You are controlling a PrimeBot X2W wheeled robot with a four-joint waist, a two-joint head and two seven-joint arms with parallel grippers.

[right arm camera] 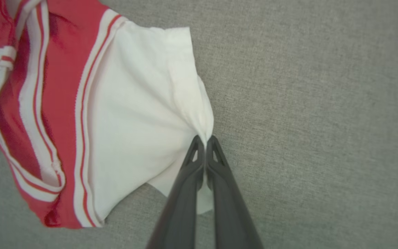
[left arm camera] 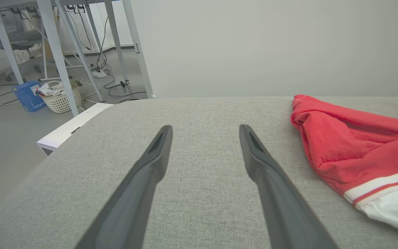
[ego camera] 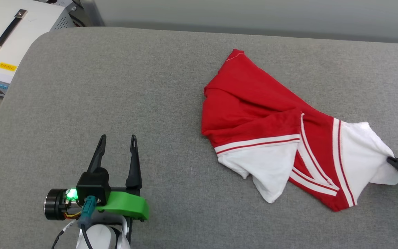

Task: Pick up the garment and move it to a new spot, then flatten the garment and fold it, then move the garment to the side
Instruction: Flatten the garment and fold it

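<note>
The garment (ego camera: pixel 264 117) lies crumpled on the grey padded table (ego camera: pixel 116 86), right of centre: red body, white sleeves, red-and-white striped trim. Its lettering is hidden. My right gripper (right arm camera: pixel 205 141) is shut on the edge of a white sleeve (right arm camera: pixel 143 103), the cloth pinched between its dark fingertips; in the head view this gripper (ego camera: pixel 390 160) enters from the right edge. My left gripper (ego camera: pixel 117 139) stands open at the lower left, well left of the garment, nothing between its fingers. In the left wrist view the gripper (left arm camera: pixel 206 129) hovers over bare table, the garment (left arm camera: pixel 351 145) to its right.
A white equipment case (ego camera: pixel 12 38) with a black handle stands off the table's far left corner. Beyond the table edge, the left wrist view shows floor, white table legs (left arm camera: pixel 57 52), a basket (left arm camera: pixel 59 95) and cables. Wide bare grey surface lies left and front of the garment.
</note>
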